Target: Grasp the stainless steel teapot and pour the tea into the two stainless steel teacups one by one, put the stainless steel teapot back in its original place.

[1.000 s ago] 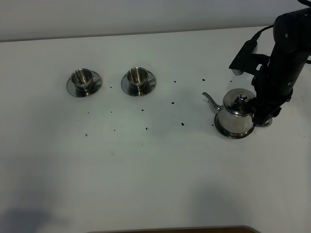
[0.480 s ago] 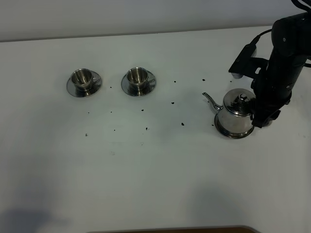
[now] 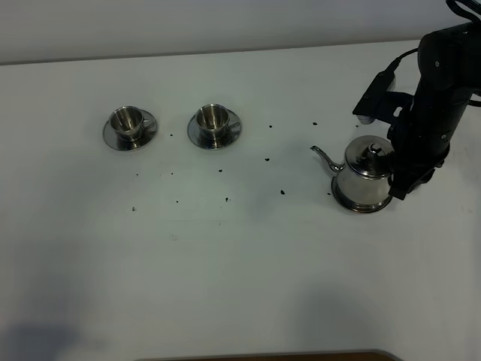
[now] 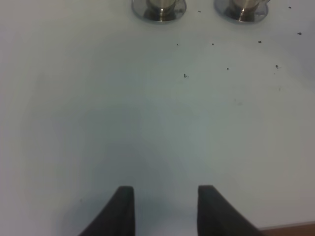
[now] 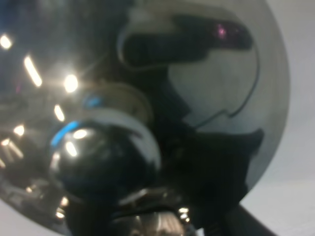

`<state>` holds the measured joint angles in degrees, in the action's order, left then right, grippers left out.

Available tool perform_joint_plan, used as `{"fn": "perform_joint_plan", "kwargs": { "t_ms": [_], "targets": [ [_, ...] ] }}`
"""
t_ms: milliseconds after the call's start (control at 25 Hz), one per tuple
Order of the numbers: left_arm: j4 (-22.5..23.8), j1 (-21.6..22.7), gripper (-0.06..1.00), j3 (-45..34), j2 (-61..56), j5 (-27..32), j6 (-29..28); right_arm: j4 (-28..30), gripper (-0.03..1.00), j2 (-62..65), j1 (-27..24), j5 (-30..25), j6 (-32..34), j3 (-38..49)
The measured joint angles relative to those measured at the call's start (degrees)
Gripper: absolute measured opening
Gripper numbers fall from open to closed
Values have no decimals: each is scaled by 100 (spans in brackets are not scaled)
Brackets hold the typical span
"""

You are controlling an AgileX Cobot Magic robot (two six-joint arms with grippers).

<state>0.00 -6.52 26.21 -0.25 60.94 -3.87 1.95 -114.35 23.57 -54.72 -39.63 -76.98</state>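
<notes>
In the high view, your right arm [image 3: 428, 105] covers the loop handle of the stainless steel teapot [image 3: 361, 180] and hides the right gripper [image 3: 403, 184] — you cannot tell how its jaws stand. The arm itself runs off the frame's edge. Dark specks [image 3: 282, 192] on the table [image 3: 225, 286] are too small to identify. The right wrist view is a blurred close-up of the teapot's lid [image 5: 211, 98] and knob [image 5: 103, 157]. The left wrist view crops both stainless steel teacups [image 4: 160, 4] to bases and saucers [image 4: 142, 12] — and shows only the tips of the fingers [image 4: 123, 211] of the left gripper [image 4: 165, 191].

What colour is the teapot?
The teapot is shiny silver, clearest in the exterior high view.
</notes>
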Motion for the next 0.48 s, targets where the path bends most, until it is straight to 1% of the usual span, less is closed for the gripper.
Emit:
{"fn": "perform_joint_plan", "kwargs": {
  "t_ms": [120,480],
  "targets": [
    [0,0,37,0,0,0,0,0,19,0,0,-13,0,0],
    [0,0,37,0,0,0,0,132,19,0,0,-161,-21,0]
  ]
}}
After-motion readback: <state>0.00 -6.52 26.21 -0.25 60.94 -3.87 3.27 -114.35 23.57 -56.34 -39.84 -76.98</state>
